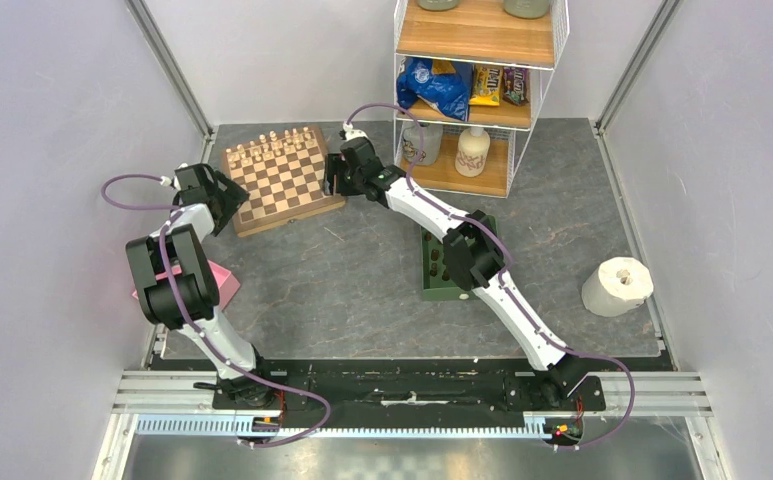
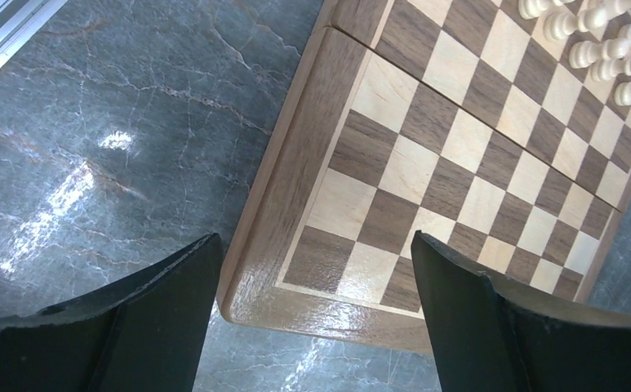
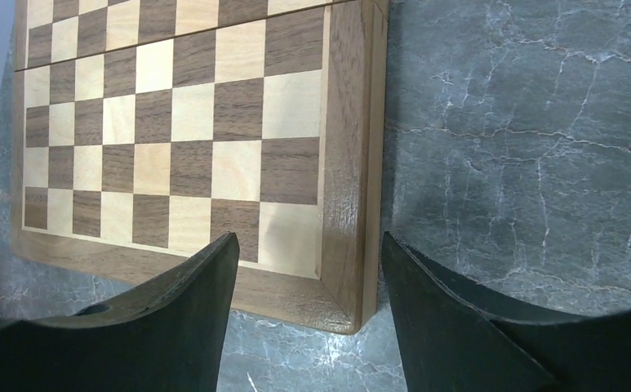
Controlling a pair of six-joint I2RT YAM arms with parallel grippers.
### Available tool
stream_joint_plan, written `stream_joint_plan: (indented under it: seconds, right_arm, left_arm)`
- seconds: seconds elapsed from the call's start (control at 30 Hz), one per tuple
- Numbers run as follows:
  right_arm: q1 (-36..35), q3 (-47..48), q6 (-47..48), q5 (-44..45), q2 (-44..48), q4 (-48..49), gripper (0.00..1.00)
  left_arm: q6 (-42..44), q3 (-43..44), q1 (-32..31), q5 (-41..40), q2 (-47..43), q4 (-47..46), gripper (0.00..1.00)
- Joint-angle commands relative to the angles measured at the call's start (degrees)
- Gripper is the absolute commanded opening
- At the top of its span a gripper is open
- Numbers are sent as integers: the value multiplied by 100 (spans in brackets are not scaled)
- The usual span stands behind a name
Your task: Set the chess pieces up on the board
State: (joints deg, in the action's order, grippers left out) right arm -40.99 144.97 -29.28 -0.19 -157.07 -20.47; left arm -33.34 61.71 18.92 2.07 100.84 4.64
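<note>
Both released, the left claw (image 2: 313, 245) and right claw (image 3: 309, 241) each straddle a corner of the board (image 2: 459, 139).

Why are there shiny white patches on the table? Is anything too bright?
Left wrist view: glare makes white patches on the grey table and a shine along the near rim of the board; the pale pieces look washed out. Right wrist view: the corner rim gleams too. Top view: even light, only soft shadows.

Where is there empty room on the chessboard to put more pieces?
The middle and near rows of the board are bare, between the pale pieces and the near border. The far rows are crowded with them.
</note>
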Motion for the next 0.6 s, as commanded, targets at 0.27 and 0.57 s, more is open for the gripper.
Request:
stream_joint_plan:
  seconds: [0.27,0.57]
  right_arm:
    - [300,243,-546,-618,-297,163,63]
    - [320,35,-775,-935,-257,272,53]
  left_arm:
    - [3,236,27,199,282,221,81]
    - [3,98,20,383,246,239,66]
